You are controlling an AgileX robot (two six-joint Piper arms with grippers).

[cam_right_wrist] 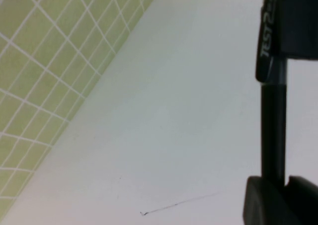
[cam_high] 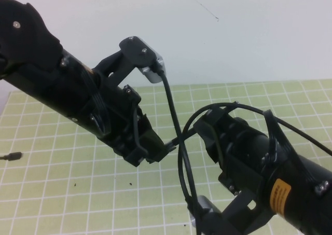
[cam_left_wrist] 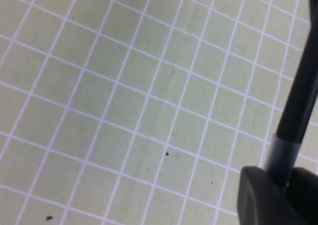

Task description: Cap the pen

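Both arms meet in mid-air over the green grid mat (cam_high: 62, 193). My right gripper (cam_high: 200, 128) is shut on the thin black pen (cam_high: 188, 135); in the right wrist view the gripper (cam_right_wrist: 273, 181) clamps the barrel (cam_right_wrist: 273, 130). My left gripper (cam_high: 166, 146) is shut on the clear cap. In the left wrist view the gripper (cam_left_wrist: 280, 179) holds the cap (cam_left_wrist: 282, 153), and the black pen (cam_left_wrist: 303, 86) runs out of the cap's mouth. The cap's clip (cam_right_wrist: 267, 41) shows in line with the barrel. The pen's tip is hidden.
A black cable (cam_high: 174, 108) from the left wrist camera hangs across the pen, and another loops over the right arm (cam_high: 233, 106). A small dark object (cam_high: 13, 155) lies at the mat's left edge. White table lies beyond the mat's far edge.
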